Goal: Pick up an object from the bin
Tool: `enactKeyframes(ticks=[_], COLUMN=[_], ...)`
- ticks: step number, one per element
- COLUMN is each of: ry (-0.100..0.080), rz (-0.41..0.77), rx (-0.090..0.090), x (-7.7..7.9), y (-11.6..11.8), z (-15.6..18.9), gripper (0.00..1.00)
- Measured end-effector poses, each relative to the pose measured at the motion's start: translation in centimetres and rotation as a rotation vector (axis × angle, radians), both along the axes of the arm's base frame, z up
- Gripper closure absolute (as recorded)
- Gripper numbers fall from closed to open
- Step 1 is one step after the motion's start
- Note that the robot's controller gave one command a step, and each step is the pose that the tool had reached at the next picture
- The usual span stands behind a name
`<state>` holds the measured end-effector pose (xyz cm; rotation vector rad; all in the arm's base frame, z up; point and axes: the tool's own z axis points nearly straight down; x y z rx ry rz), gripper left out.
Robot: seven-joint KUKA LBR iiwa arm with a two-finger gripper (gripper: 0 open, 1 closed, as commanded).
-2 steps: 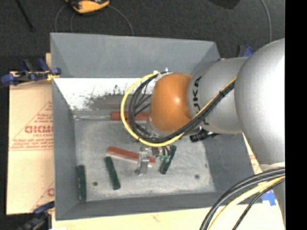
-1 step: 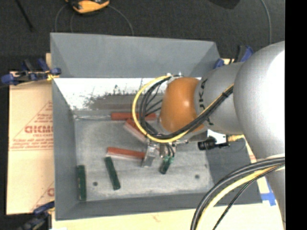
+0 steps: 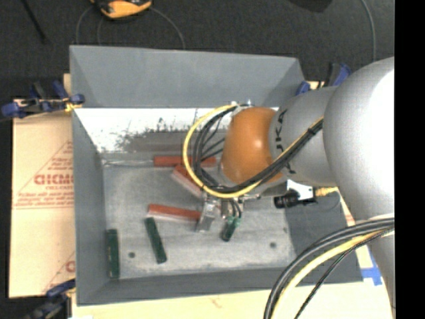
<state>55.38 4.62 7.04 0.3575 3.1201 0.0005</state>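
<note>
Though short, green block [image 3: 229, 230] just beside pincer [image 3: 214, 219].

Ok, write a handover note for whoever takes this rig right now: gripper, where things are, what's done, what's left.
Gripper: low over the middle of the bin, at the right end of the red bar, with a small green piece right by it. I can't tell whether it grips either.
Others: green bar on the floor to its left, dark green bar along the left wall, back red bar by the far wall.
Done: arm is down among the things.
Left: secure one and lift it out.
</note>
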Motion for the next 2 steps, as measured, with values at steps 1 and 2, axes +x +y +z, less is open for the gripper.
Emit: enactKeyframes(ticks=[1,2], ry=[0.005,-0.001], rz=[-0.05,-0.039], rx=[-0.001,-0.001], x=[1.4,-2.1], y=[1.0,-4.0], z=[3.5,11.7], gripper=[1.0,1.0])
